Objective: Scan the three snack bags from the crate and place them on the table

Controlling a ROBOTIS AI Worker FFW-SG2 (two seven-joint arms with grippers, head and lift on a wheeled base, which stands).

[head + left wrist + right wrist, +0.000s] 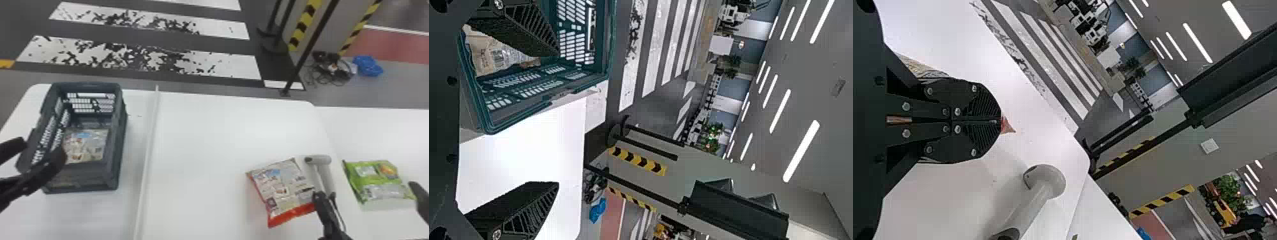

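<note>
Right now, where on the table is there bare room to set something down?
The widest bare patch lies between the white strip and the red bag. A narrower one separates crate from strip. It is crowded where the red bag, scanner and right gripper meet, with the green bag close by.

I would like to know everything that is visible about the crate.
The crate is a dark, rectangular box, open at the top, apparently of hard plastic, with rows of slots in its walls. It stands upright at the left end of the white table. One snack bag lies inside. The open left gripper is at its left side; I cannot tell whether they touch.
</note>
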